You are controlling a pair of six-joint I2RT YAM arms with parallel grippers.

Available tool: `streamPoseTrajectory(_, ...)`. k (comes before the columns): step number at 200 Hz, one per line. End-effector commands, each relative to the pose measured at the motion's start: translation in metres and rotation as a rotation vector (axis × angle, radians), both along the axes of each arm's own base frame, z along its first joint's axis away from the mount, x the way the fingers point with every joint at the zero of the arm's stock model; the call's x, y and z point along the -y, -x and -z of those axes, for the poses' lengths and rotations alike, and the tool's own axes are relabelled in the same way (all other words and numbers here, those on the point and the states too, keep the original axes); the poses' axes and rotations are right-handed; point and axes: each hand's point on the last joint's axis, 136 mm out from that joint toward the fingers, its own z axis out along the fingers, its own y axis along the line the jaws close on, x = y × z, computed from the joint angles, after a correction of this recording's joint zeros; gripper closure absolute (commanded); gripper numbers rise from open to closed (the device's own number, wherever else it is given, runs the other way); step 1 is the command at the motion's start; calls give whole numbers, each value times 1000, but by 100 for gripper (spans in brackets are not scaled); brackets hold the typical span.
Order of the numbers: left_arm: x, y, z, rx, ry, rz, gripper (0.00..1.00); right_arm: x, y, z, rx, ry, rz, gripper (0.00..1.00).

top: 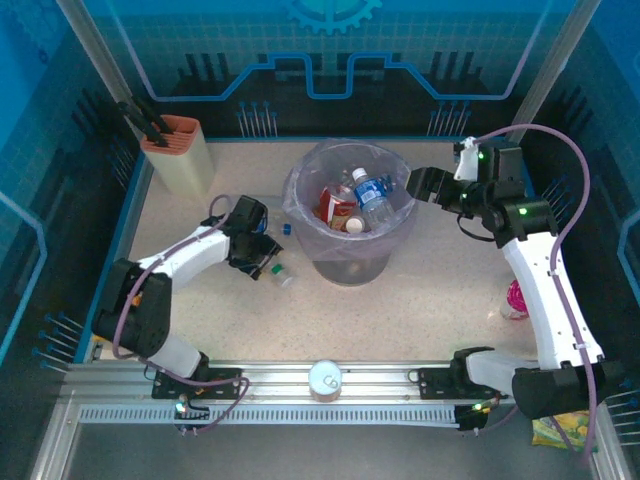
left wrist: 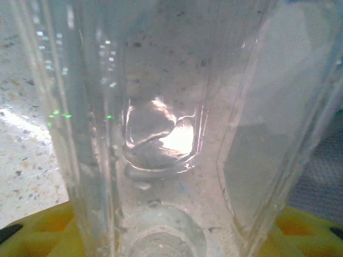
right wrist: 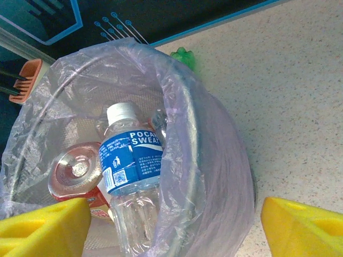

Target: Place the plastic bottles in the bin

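The bin [top: 400, 232], lined with a translucent bag, stands mid-table. In it lie a blue-labelled bottle [top: 372, 198] [right wrist: 131, 160], a red-labelled one [top: 333, 206] and another clear one. My right gripper [top: 420, 185] [right wrist: 176, 217] hangs open over the bin's right rim, nothing between its yellow fingers. A clear bottle with a green cap [top: 281, 271] lies on the table left of the bin. My left gripper [top: 260, 250] [left wrist: 171, 235] is closed on this bottle [left wrist: 161, 134], whose body spans the gap between the two pads. A pink bottle [top: 514, 300] lies by the right arm.
A beige knife block [top: 182, 152] stands at the back left. A silver can [top: 325, 380] sits on the front rail and a yellow-green candy bag [top: 560, 430] at the front right. A small blue cap [top: 286, 229] lies left of the bin. Something green [right wrist: 185, 56] lies past the bin's rim.
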Motion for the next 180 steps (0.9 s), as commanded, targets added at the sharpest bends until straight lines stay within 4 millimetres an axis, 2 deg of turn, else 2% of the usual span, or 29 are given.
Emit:
streamPoseTrajectory(1,-13,-3,-35,75,-42,19,46,-7,-6,5,-24,-78,-26,19)
streamPoseTrajectory(24,-26,-4,-63,124,-59,29,47,-13,-10,14,-51,-107,-43,26)
streamPoseTrajectory(41,-39,-9,-97,208,-125,81,47,-10,-13,22,-62,-93,-25,34)
streamPoseTrajectory(65,-63,-27,-165,358,-243,200,47,-7,-17,31,-69,-84,-8,39)
streamPoseTrajectory(79,-65,-39,-214,452,-288,281,49,-9,-19,32,-73,-89,-15,40)
streamPoseTrajectory(91,-53,-48,-250,527,-268,358,49,-10,-20,34,-74,-92,-20,40)
streamPoseTrajectory(100,-34,-53,-274,594,-217,449,49,-11,-20,35,-76,-91,-25,40)
streamPoseTrajectory(110,-13,-57,-293,652,-201,557,49,-11,-20,37,-75,-90,-24,40)
streamPoseTrajectory(124,15,-60,-315,740,-268,742,51,-12,-20,38,-70,-97,-31,40)
streamPoseTrajectory(140,43,-60,-331,825,-322,902,53,-13,-18,39,-73,-95,-41,39)
streamPoseTrajectory(160,75,-57,-348,919,-270,1038,60,-13,-16,37,-65,-90,-44,39)
streamPoseTrajectory(180,102,-54,-343,931,-256,1168,62,-13,-15,36,-60,-93,-45,40)
